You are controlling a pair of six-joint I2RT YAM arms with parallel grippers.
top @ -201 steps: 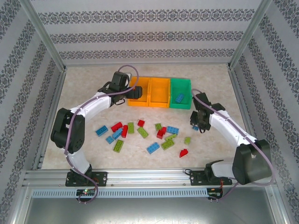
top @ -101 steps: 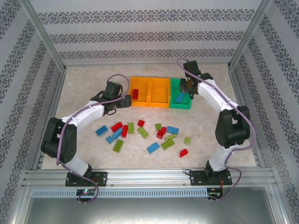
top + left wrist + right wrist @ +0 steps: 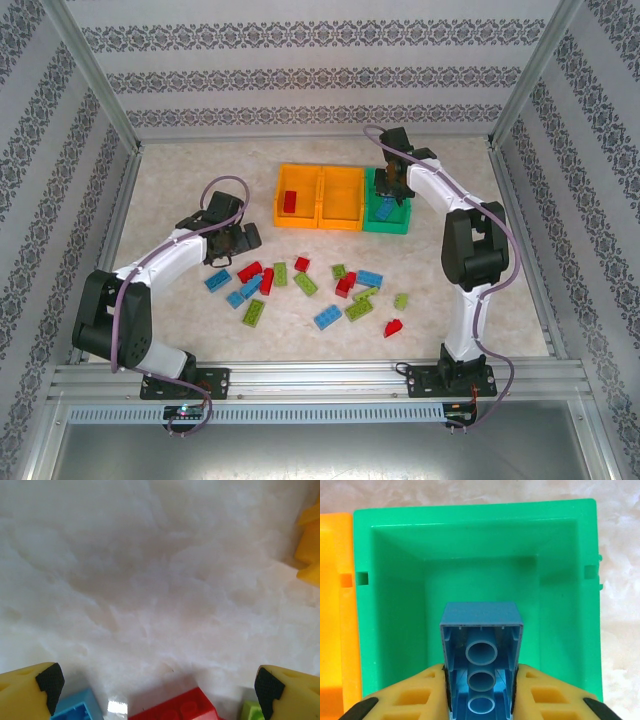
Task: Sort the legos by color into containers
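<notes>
Step in hand: the right pincer (image 3: 482,682) is clamped on a blue rectangular plastic brick (image 3: 481,630). The hollow underside of the brick faces the wrist camera, and it hangs over the green open-top plastic bin (image 3: 470,517).
Same step from above: the right pincer (image 3: 388,188) stands over the green bin (image 3: 407,200), a little right of the upper centre.
Next move, right arm: I judge the brick is well inside the walls, so the fingers need only to part.
Left pincer (image 3: 157,682): its fingers are apart with nothing between them. It is low over the pale marbled desk (image 3: 180,180), left of centre in the top view (image 3: 243,238).
Next move, left arm: a red studded plastic brick (image 3: 175,707) lies at the bottom centre of the wrist view. The arm must reach it, go down and close on it. A light blue brick (image 3: 75,705) and a lime green brick (image 3: 250,711) lie just beside it and could be pushed.
Bins, counted: three in a row, namely the left orange plastic bin (image 3: 300,180), the middle orange plastic bin (image 3: 342,195) and the green one.
Already sorted: one small red brick (image 3: 289,201) lies in the left orange bin. The middle one looks bare. A blue patch shows under the right pincer, and I cannot tell if it is the held brick or a second one.
Loose bricks, counted: about five red, five blue and seven lime green, at the centre of the desk. Some are touching, so the count is not sure.
</notes>
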